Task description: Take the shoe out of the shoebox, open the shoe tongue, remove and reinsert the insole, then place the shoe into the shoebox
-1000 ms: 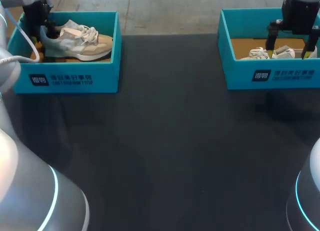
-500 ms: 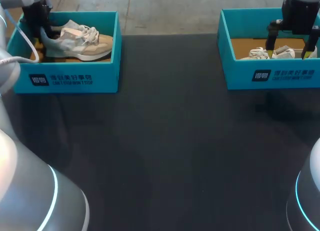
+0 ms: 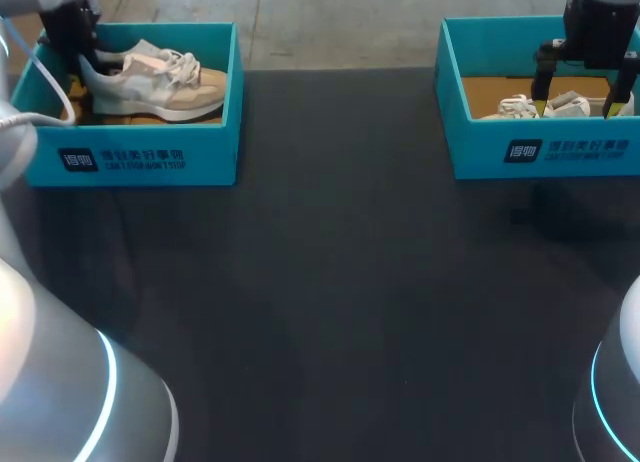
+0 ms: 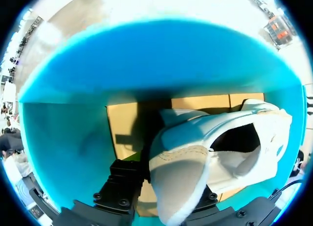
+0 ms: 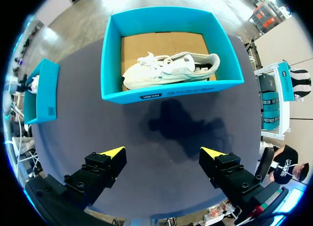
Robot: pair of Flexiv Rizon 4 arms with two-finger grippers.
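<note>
A grey and beige sneaker (image 3: 150,77) lies in the left teal shoebox (image 3: 140,157), toe pointing right. My left gripper (image 3: 80,54) reaches down into that box at the heel end. In the left wrist view the sneaker's heel (image 4: 181,177) fills the gap between the two black fingers, and the left gripper (image 4: 164,199) is shut on it; the shoe's mouth (image 4: 234,138) opens ahead. My right gripper (image 3: 576,104) hangs open above the right teal shoebox (image 3: 545,147), over a white sneaker (image 3: 535,106). From the right wrist that white sneaker (image 5: 168,69) lies well ahead of the open right gripper (image 5: 163,152).
Black tabletop (image 3: 330,302) spreads between and in front of the two boxes. The left box's teal wall (image 4: 63,143) stands close beside the left fingers. The left box (image 5: 41,91) also shows off to the side in the right wrist view.
My left gripper has closed in on the sneaker's heel, and the shoe has shifted slightly in its box. The right arm has not moved.
</note>
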